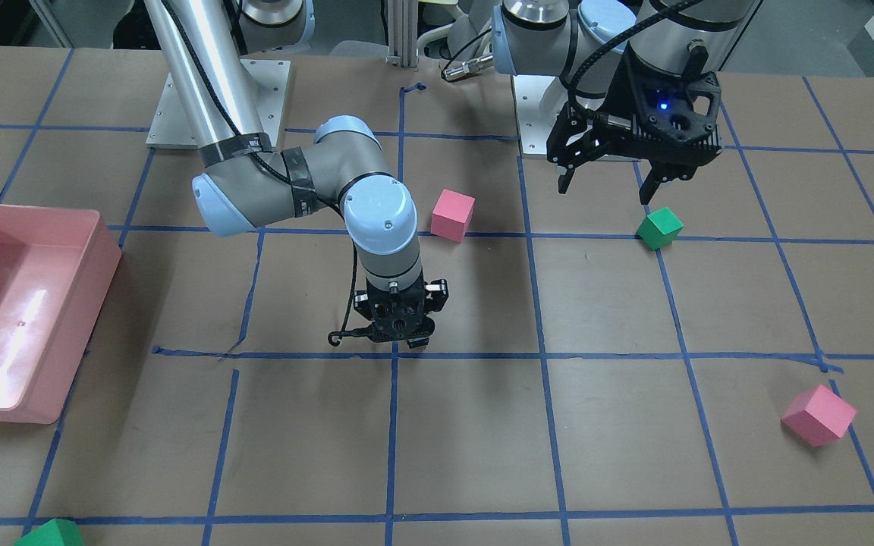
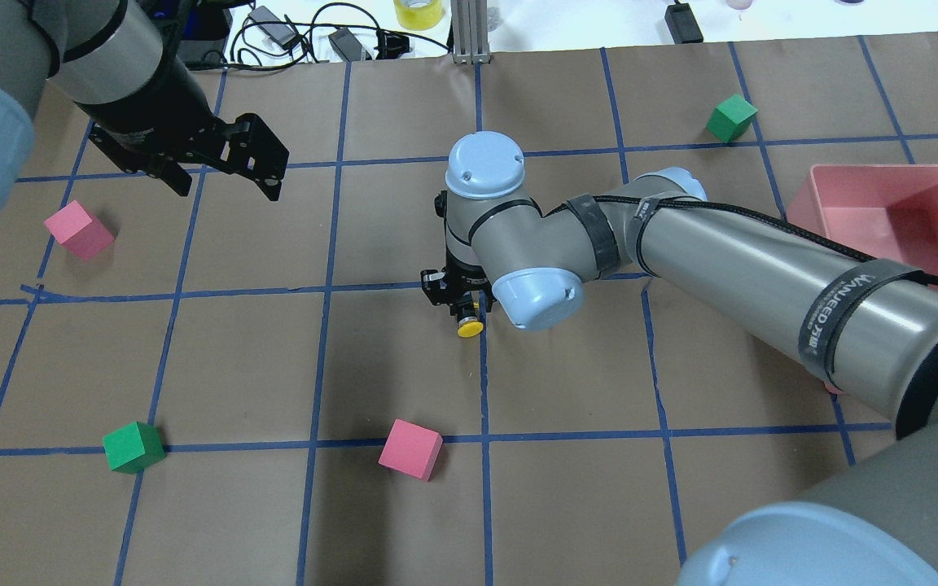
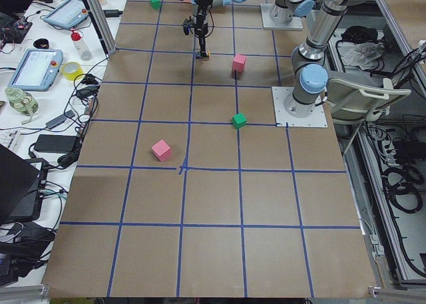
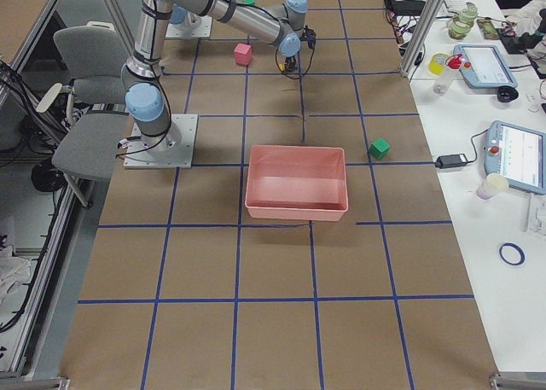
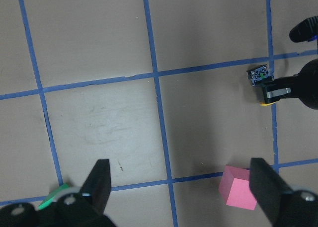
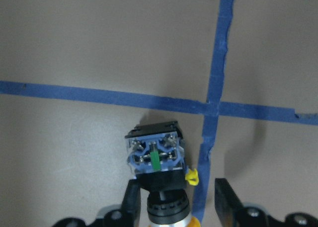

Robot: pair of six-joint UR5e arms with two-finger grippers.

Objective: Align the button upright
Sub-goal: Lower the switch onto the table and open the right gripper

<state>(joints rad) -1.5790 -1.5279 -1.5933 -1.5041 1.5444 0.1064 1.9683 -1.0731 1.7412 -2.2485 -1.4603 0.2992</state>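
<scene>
The button (image 6: 156, 160) looked small, light and rigid (its smooth yellow cap probably slippery), so the black neck seemed the safest hold. It lay on its side near the tabletop's middle, well apart from every edge, its blue-grey terminal base exposed. The right gripper (image 6: 176, 187) straddled the neck, spread, one finger touching. The left gripper (image 2: 229, 189) hung spread and empty.

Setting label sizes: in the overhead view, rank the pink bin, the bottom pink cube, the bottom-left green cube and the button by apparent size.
Largest: pink bin.
Next, about alike: pink cube and green cube.
Smallest: button.
</scene>
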